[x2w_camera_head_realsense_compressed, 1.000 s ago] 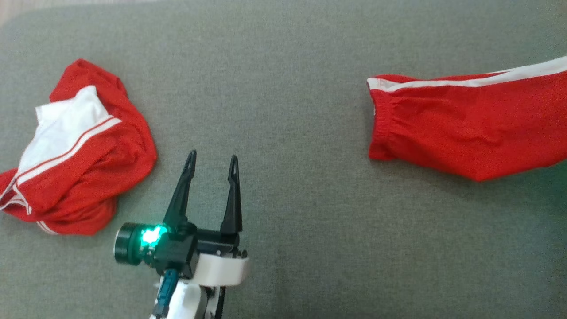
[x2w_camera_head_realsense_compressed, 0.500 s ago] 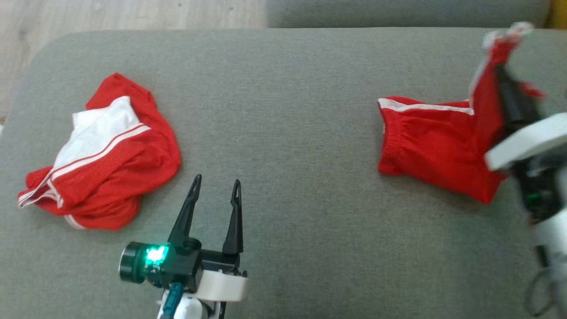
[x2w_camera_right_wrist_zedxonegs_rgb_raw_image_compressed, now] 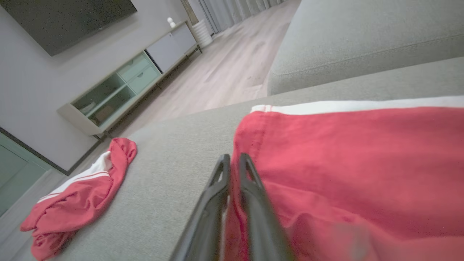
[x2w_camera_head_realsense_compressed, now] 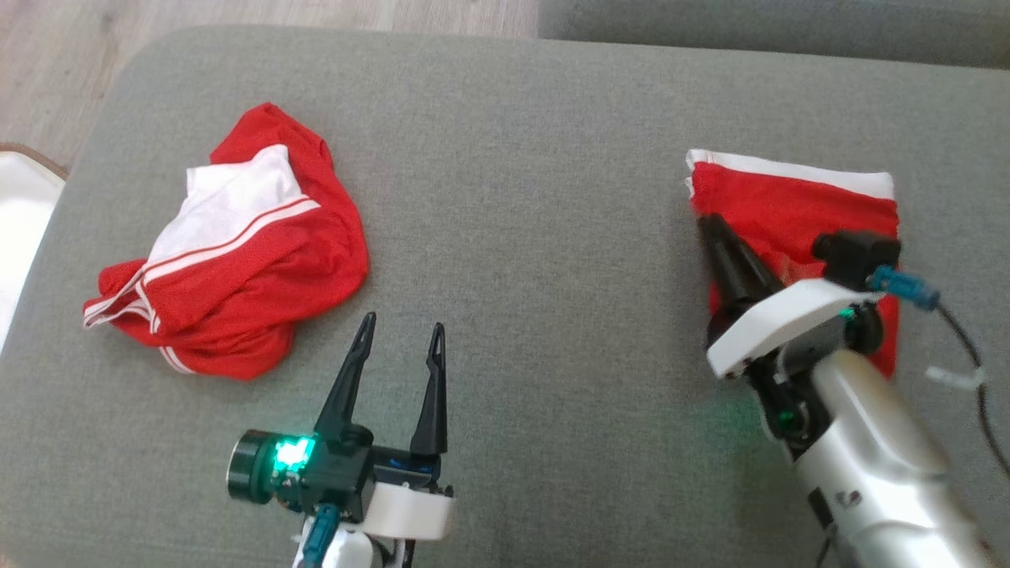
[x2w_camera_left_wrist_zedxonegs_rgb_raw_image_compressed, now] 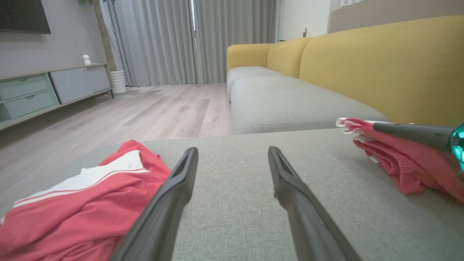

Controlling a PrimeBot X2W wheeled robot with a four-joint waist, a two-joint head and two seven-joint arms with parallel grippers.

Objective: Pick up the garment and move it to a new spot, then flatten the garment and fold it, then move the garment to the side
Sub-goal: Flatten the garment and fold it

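The garment (x2w_camera_head_realsense_compressed: 789,205) is red with a white band and lies folded flat at the right of the grey sofa seat (x2w_camera_head_realsense_compressed: 536,237). It also shows in the right wrist view (x2w_camera_right_wrist_zedxonegs_rgb_raw_image_compressed: 344,163) and in the left wrist view (x2w_camera_left_wrist_zedxonegs_rgb_raw_image_compressed: 398,170). My right gripper (x2w_camera_head_realsense_compressed: 710,225) lies low over its left edge. Its fingers are almost together (x2w_camera_right_wrist_zedxonegs_rgb_raw_image_compressed: 235,156), with a sliver of the fabric between them. My left gripper (x2w_camera_head_realsense_compressed: 402,325) hovers open and empty over bare cushion at the lower middle (x2w_camera_left_wrist_zedxonegs_rgb_raw_image_compressed: 232,150).
A second red and white garment (x2w_camera_head_realsense_compressed: 237,252) lies crumpled at the left of the seat, just left of my left gripper. Wood floor (x2w_camera_head_realsense_compressed: 237,16) runs beyond the seat's far edge. Another grey cushion (x2w_camera_left_wrist_zedxonegs_rgb_raw_image_compressed: 290,101) and a yellow backrest (x2w_camera_left_wrist_zedxonegs_rgb_raw_image_compressed: 380,65) stand to the right.
The camera has shifted. My right gripper came down with the garment's raised end and laid it over the rest. The garment is now shorter and flat. My left gripper stayed open.
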